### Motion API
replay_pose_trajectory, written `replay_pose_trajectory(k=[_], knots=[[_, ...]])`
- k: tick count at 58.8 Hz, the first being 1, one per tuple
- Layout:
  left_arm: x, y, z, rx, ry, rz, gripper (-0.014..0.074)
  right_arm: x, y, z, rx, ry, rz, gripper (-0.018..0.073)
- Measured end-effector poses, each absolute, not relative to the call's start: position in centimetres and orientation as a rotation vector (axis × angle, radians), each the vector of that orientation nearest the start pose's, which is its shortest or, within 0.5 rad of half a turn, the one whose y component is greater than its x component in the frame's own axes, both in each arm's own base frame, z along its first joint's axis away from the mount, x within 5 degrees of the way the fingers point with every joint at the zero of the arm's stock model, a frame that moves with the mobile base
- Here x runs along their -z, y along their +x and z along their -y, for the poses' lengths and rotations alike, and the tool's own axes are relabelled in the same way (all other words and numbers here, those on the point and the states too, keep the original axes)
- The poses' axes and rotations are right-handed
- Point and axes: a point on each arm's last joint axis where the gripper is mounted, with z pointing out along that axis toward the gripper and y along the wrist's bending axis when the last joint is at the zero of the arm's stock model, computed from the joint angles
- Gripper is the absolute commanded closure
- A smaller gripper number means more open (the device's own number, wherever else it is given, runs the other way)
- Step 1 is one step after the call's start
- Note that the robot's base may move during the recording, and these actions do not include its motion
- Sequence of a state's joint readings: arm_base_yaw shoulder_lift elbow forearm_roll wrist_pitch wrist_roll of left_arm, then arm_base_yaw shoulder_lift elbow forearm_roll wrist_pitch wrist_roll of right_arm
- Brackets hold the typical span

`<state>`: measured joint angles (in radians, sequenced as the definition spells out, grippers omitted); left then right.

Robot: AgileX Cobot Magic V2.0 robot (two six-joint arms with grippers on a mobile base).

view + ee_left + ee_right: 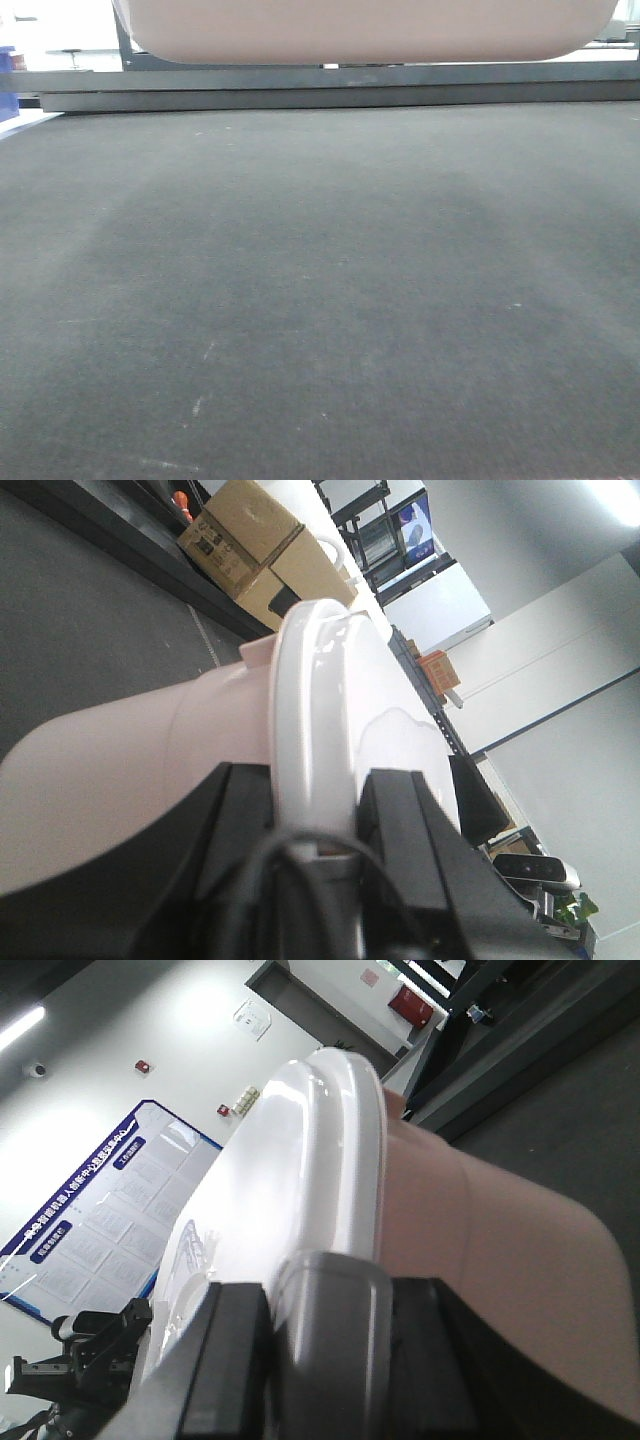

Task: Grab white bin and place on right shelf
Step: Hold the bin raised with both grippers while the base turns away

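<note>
High along the top edge of the front view, clear of the surface below, hangs the rounded bottom of a large translucent pinkish-white plastic tub, the white bin (370,30), held between the two arms. The left pincer (318,792) is clamped across the rim of the glossy white lid (320,680), one black finger on either side of it. At the opposite end the right pincer (335,1315) grips in the same way, closed around the grey moulded handle (335,1330) at the lid's edge. By my judgement the grabbing and lifting are done; what is left is to carry the white bin to the right shelf, lower it there and let go. A dull grey metal rail (350,88) runs along the far edge of the surface just behind the bin, but whether it belongs to that shelf I cannot tell. The dark grey, scuffed, carpet-like shelf or table top fills most of the front view and is bare below the bin. Around it the room looks like a warehouse or lab: brown cardboard boxes (250,540) and black metal racking (365,520) on the left arm's side, a blue-framed wall poster (90,1210) on the right's, and a sliver of a blue bin (8,65) at the far left.
</note>
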<state>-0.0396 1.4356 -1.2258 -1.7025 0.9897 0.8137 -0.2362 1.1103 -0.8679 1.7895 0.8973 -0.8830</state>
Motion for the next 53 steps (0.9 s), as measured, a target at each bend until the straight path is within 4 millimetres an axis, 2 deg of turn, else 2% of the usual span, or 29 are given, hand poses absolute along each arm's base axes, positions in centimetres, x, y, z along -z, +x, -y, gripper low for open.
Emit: replay_pose_trajectory(k=[53], knots=[[-40.35, 29.88, 8.73, 1.504, 0.076, -1.745, 0.0722, -38.26, 22.89, -1.63, -1.250, 0.257, -1.618, 0.0494]])
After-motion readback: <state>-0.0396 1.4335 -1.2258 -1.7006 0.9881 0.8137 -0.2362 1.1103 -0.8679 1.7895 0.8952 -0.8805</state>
